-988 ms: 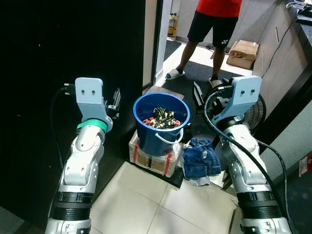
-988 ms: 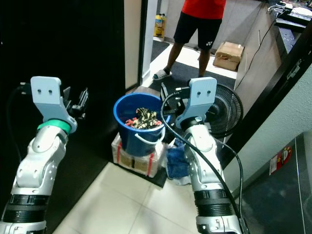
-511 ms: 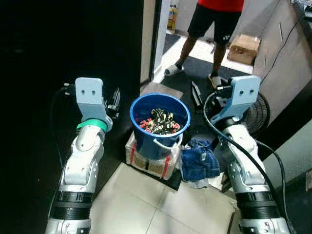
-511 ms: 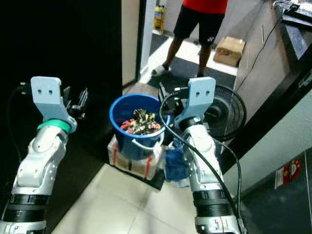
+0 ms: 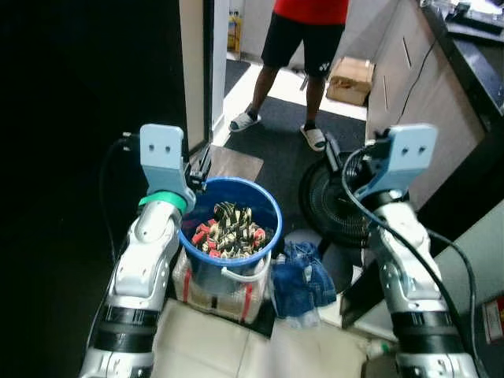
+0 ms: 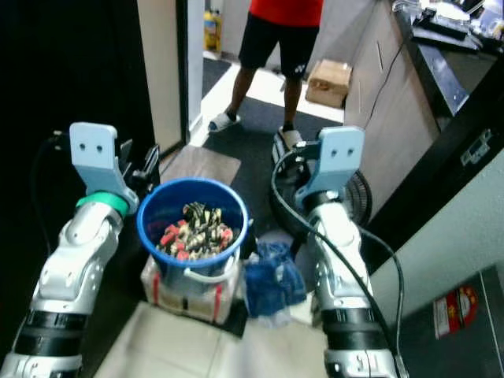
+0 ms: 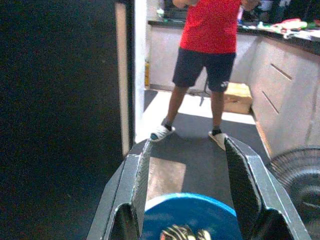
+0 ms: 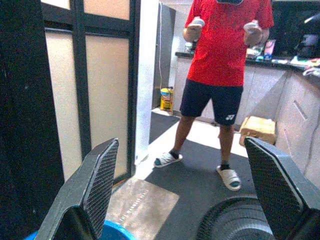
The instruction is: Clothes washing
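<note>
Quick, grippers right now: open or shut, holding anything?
Left gripper: open, empty, raised over the blue bucket's rim.
Right gripper: open, empty, raised above the floor fan.

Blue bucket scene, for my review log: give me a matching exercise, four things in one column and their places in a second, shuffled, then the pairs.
Things:
1. blue bucket
2. denim garment
3. floor fan
4. cardboard box

Places:
A. on the floor beside the cabinets, behind the person
B. crumpled on the floor to the bucket's right
C. on top of a taped box, filled with mixed clothes
D. standing on the dark mat, under the right end effector

Pairs: 1-C, 2-B, 3-D, 4-A
</note>
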